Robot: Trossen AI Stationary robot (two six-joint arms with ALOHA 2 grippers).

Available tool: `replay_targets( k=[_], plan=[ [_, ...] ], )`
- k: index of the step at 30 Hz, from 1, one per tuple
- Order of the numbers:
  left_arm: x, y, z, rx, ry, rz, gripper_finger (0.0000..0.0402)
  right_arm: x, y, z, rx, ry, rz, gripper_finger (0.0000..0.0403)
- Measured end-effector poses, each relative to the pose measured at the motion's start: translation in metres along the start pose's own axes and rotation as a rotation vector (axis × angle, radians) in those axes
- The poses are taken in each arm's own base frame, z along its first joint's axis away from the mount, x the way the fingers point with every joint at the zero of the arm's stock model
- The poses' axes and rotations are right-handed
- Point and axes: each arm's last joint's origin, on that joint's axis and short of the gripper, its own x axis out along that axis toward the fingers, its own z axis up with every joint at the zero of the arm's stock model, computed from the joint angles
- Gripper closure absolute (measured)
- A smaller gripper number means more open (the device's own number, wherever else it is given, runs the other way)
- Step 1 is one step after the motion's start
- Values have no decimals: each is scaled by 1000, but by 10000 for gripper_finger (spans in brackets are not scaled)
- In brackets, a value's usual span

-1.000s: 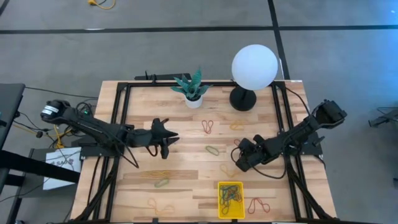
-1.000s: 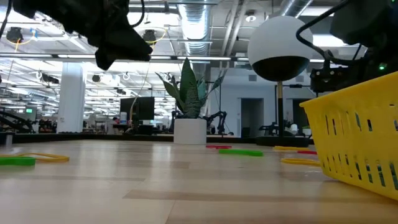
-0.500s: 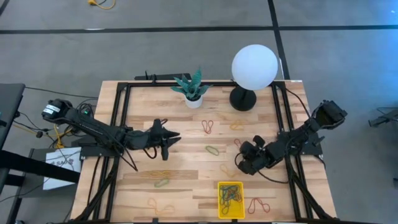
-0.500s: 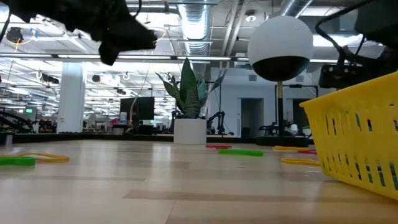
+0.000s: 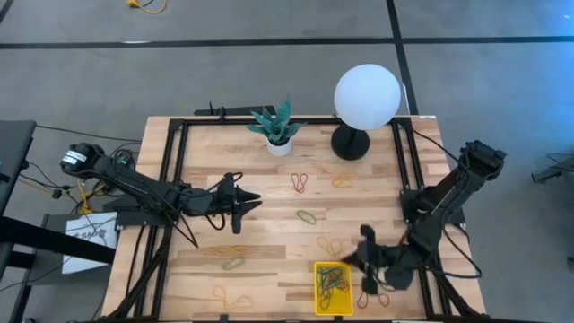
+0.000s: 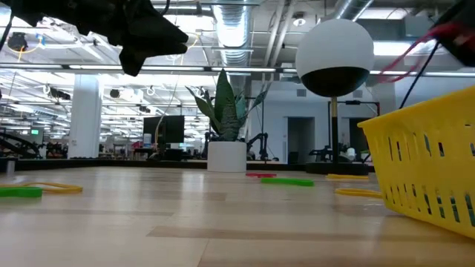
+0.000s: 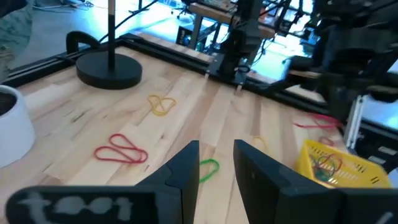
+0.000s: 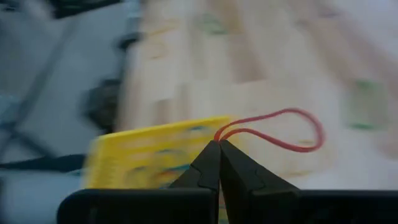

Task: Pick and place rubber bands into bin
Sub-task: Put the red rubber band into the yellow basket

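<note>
Your right gripper is pinched tight on a red rubber band, the fingertips pressed together with the loop trailing out ahead of them. From above, that gripper sits at the near edge of the table, just beside the right side of the yellow bin — so the coming move turns on a short shift toward the bin, with the band's long axis pointing away from the fingers and over bare wood beyond the bin's wall. You'd want the whole loop over the tray before letting go, I judge, or it could drape the rim.

The bin already holds a tangle of bands. Another red band lies on the table to the right of the bin, partly covered by the arm.

Farther out, loose bands are scattered across the middle: a green one, a red figure-eight, a yellow one.

Your left gripper waits over the left-middle of the table, fingers a little apart, holding nothing.

The right wrist view is blurred — you can't tell exactly how far the loop overhangs the bin wall.
</note>
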Motion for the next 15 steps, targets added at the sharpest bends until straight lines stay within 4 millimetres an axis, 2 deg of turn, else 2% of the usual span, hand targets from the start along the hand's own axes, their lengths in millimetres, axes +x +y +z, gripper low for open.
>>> replay_targets(
  k=[5, 11, 15],
  plan=[
    [0, 4, -3, 19, 11, 80, 313, 13, 20, -13, -11, -21, 103, 403],
    [0, 4, -5, 20, 31, 83, 313, 37, 26, -29, -8, -12, 101, 403],
    [0, 4, -5, 13, 37, 71, 313, 43, 28, -38, 8, 36, 130, 393]
  ],
)
